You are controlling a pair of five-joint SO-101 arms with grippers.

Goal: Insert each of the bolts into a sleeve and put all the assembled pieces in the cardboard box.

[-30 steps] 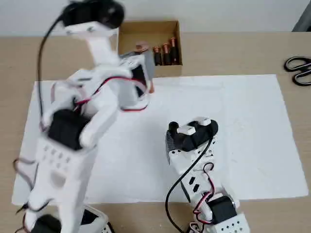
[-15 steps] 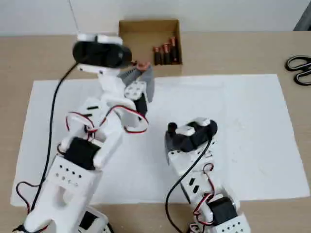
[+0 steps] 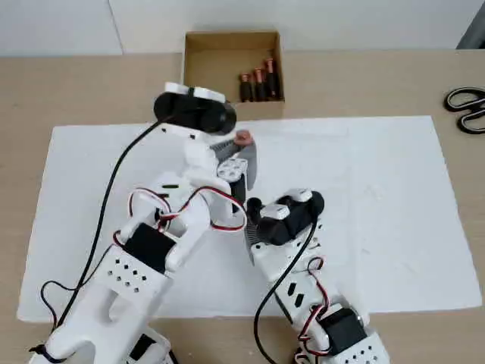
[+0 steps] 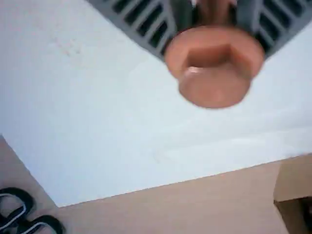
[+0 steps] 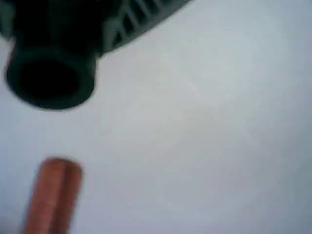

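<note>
seemingly three pieces (image 3: 258,82) in the cardboard box (image 3: 198,62); left claw (image 4: 214,12) clamps a bolt (image 4: 214,66), right claw (image 5: 58,31) a sleeve (image 5: 50,78), not yet joined.

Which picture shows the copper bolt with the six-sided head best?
The left wrist view: the copper bolt with the six-sided head is close up in the left tool. The high view shows a small spot. The right wrist view, past a black tube-shaped sleeve, shows an orange rod, probably its shaft.
</note>
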